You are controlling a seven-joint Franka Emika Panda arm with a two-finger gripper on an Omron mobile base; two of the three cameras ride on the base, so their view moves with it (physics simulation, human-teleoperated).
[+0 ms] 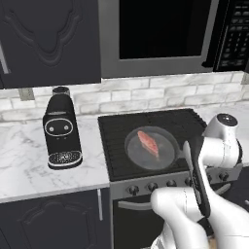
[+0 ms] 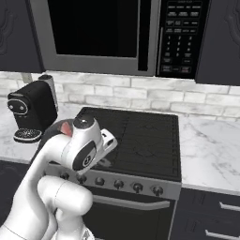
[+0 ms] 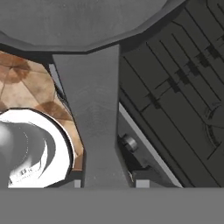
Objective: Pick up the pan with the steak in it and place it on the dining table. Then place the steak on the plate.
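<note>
At the far left a black coffee machine [image 1: 61, 130] stands on the marble counter [image 1: 19, 160]. Next comes the stove [image 1: 151, 138], and up in the air the pan [image 1: 151, 147] with the steak [image 1: 148, 143] lying in its middle. Right of that, my gripper [image 3: 105, 183] is clamped tight on the pan's handle [image 3: 94, 127], which runs straight up from my fingertips to the pan's rim.

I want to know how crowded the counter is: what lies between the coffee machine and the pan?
In the left base view, only bare marble counter and black stove grate lie between the coffee machine and the pan.
</note>
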